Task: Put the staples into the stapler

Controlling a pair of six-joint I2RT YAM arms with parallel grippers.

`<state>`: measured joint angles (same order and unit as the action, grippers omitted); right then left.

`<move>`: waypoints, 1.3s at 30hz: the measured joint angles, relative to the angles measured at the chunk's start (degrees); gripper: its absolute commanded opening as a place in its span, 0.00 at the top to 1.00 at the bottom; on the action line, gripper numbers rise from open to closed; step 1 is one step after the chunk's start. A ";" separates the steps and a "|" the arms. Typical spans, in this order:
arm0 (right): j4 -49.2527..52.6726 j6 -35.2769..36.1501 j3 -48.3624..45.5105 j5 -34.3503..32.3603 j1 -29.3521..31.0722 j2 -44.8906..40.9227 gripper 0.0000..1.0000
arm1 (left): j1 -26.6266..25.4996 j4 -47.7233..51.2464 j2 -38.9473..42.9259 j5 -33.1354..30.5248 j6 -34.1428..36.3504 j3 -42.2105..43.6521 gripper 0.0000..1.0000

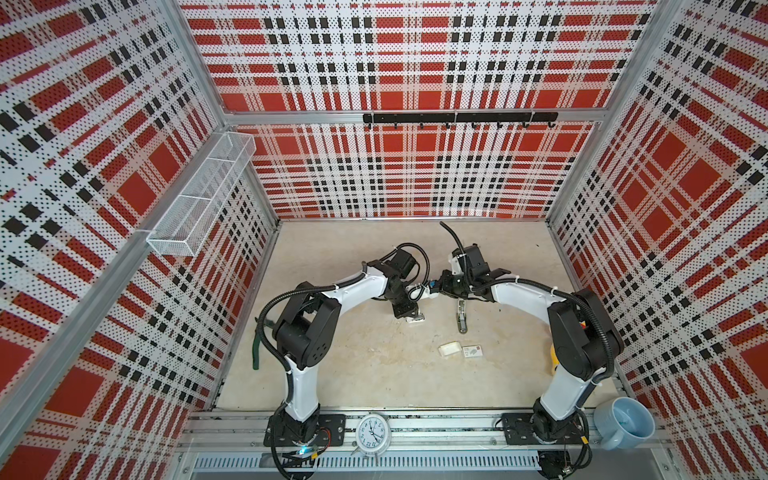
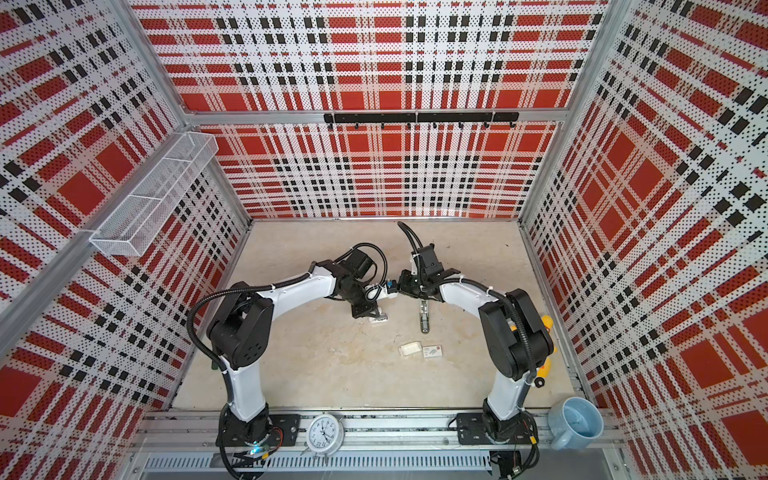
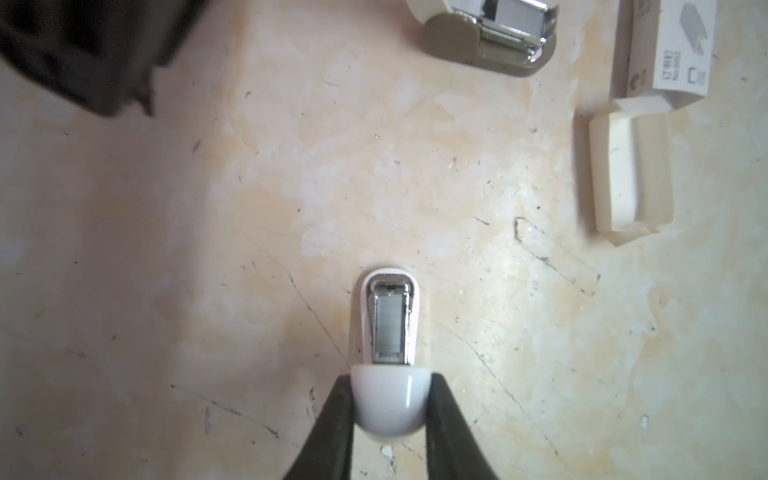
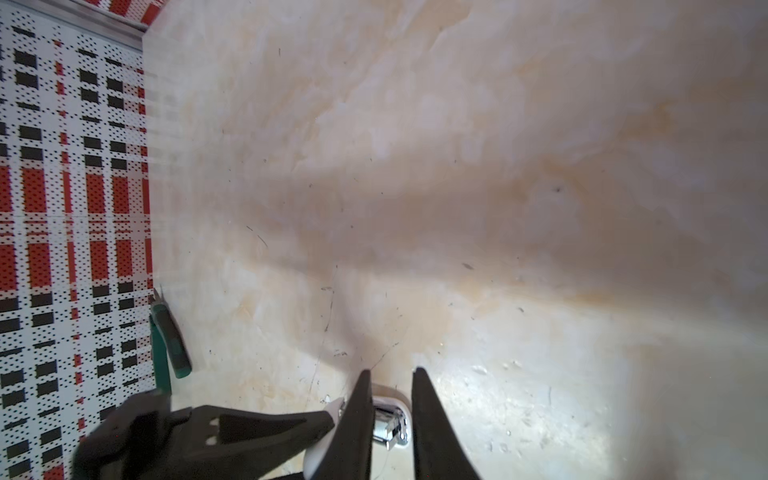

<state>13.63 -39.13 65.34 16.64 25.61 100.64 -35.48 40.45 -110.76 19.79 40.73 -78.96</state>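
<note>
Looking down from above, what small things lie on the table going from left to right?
green-handled tool → white stapler → white tray → printed box → yellow object, half hidden behind the arm.

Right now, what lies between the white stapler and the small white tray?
Nothing: the table between the white stapler and the white tray is bare, as the left wrist view shows.

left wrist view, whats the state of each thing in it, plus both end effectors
white stapler: open, magazine exposed
staples: seated in that magazine
left end effector: shut on the white stapler's rounded end
olive stapler: open, chrome magazine showing
white tray: on the table, no staples showing
box sleeve: lying flat beside the tray
right end effector: above the table, clear of both staplers
</note>
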 measured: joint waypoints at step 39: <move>23.67 5.62 -17.27 -4.44 -7.52 -43.71 0.81 | -6.95 11.93 -10.75 -13.22 5.40 -14.03 0.89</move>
<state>37.30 -33.52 48.07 12.21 18.09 56.93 -42.44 52.38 -121.51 6.57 46.13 -92.99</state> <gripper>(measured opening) 0.187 0.276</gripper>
